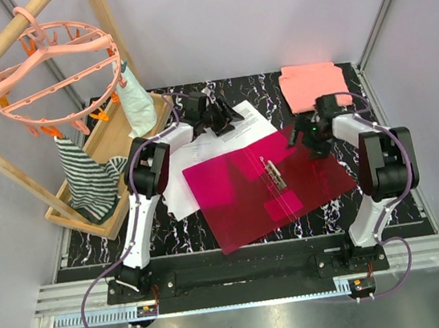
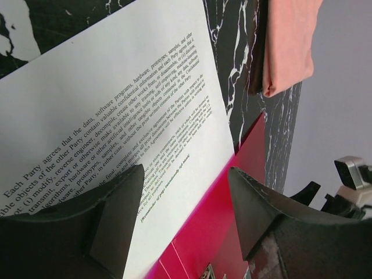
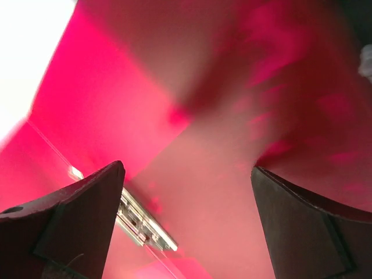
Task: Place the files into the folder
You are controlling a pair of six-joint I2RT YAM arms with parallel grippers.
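Observation:
The folder (image 1: 287,187) lies open on the black marbled table, its crimson covers spread flat and the metal clip (image 1: 274,172) along the spine. The files (image 1: 244,132), white printed sheets, lie behind and left of it, partly under its left cover. My left gripper (image 1: 220,119) hovers open over the sheets' far end; in the left wrist view the printed page (image 2: 116,99) and the folder's edge (image 2: 203,232) show between its fingers (image 2: 116,215). My right gripper (image 1: 310,136) stands open just above the folder's right cover (image 3: 197,116), with the clip (image 3: 145,224) near its left finger.
A salmon-pink folded cloth (image 1: 314,83) lies at the back right corner, close behind the right gripper. A wooden tray (image 1: 107,142) with a striped cloth (image 1: 88,177), a wooden rack and a pink round hanger (image 1: 49,69) stand at the left.

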